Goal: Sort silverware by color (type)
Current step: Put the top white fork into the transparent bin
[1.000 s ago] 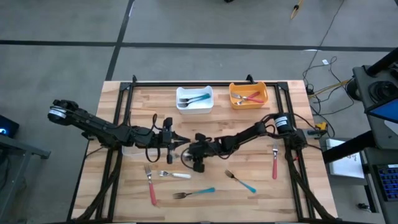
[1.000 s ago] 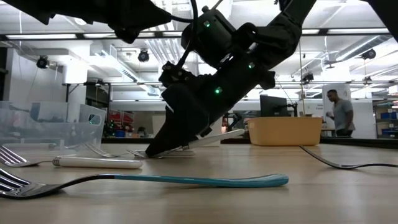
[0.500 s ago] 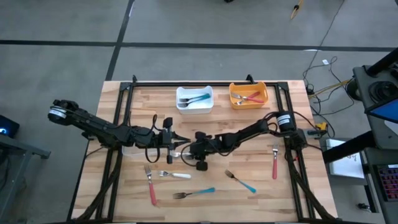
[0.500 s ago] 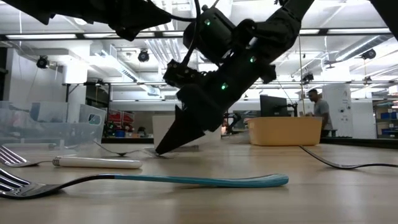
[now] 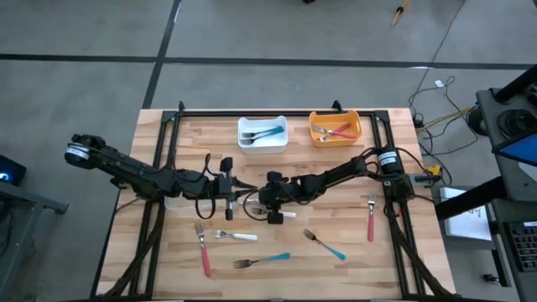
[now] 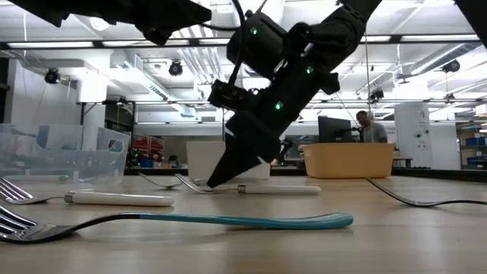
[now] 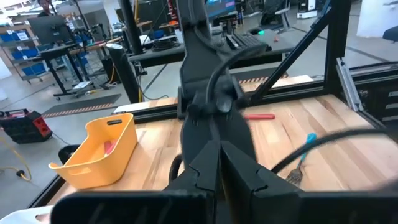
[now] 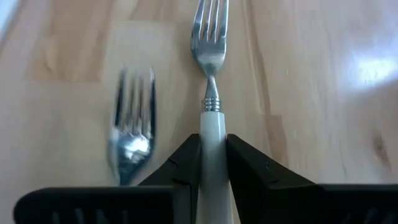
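High view: your right tool [image 5: 267, 204] sits mid tabletop [image 5: 394, 252], clenched on a white fork [image 5: 281, 213], a loose white fork's handle end poking out just below the tool. Your left tool [image 5: 231, 195] is just left of it, nearly touching; it's clenched. White bin [image 5: 263, 132] at the back holds teal pcs; orange bin [image 5: 335, 127] beside it holds red pcs. Loose on the tabletop: red fork [image 5: 203, 249] and white fork [image 5: 236, 236] front left, teal fork [image 5: 262, 261] near the front edge, 2nd teal fork [image 5: 325, 244] front centre-right, 2nd red fork [image 5: 371, 216] at the right by the arm base. Low view: right tool [image 6: 217, 180] tips down to the wood, pinching the white fork behind the loose white fork, which rests on the tabletop [image 6: 396, 236]. Teal fork [image 6: 190, 220] lies nearest the camera, white fork [image 6: 118, 199] behind it at left, clear bin [image 6: 61, 156] far left, orange bin [image 6: 348, 160] far back, a person [image 6: 368, 129] in the room beyond. Left wrist view: right arm [image 7: 208, 112] fills the centre; orange bin [image 7: 99, 149] left of it, red fork [image 7: 258, 116] and teal fork [image 7: 301, 158] farther off. Right wrist view: fingers [image 8: 180, 165] press both sides of the white fork [image 8: 210, 93] handle, tines pointing away; a 2nd fork head [image 8: 132, 134] lies just beside it, blurred.
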{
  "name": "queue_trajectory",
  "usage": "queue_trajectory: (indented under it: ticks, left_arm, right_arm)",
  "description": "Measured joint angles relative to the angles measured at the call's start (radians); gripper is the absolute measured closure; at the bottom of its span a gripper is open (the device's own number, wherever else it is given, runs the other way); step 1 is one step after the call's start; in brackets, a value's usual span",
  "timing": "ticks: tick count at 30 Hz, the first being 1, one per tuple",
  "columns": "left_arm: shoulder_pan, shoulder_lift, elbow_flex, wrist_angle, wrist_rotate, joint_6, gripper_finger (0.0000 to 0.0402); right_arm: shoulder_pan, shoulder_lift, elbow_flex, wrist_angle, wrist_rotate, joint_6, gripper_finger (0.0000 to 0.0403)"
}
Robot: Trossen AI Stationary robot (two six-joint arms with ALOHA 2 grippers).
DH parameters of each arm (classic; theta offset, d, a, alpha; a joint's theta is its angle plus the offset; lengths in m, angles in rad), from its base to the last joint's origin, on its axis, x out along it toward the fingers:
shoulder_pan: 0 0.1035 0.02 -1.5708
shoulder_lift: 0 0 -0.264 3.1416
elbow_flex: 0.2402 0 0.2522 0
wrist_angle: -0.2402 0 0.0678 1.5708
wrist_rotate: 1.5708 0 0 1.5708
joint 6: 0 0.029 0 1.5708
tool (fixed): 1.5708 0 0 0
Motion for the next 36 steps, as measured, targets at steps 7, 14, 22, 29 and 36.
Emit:
queue_trajectory:
  ticks: [7, 14, 22, 29, 36]
  left_arm:
    - [0.000, 0.000, 0.034, -0.004, 0.000, 0.003, 0.0402]
    - [-0.002, 0.000, 0.087, -0.058, 0.001, 0.000, 0.0402]
    - [-0.002, 0.000, 0.133, -0.144, 0.002, -0.007, 0.0402]
    - [-0.002, -0.003, 0.139, -0.150, 0.003, -0.008, 0.0402]
    - [-0.001, -0.004, 0.139, -0.153, 0.003, -0.015, 0.0402]
  right_arm:
    - [-0.012, 0.014, -0.013, 0.010, -0.015, 0.014, 0.0348]
    - [-0.011, 0.014, -0.016, 0.008, -0.013, 0.011, 0.0361]
    - [-0.012, -0.023, -0.028, -0.008, 0.037, -0.041, 0.0371]
    - [-0.012, -0.179, -0.126, -0.030, 0.106, -0.050, 0.0377]
    - [-0.011, -0.379, -0.304, 0.066, 0.223, -0.007, 0.0378]
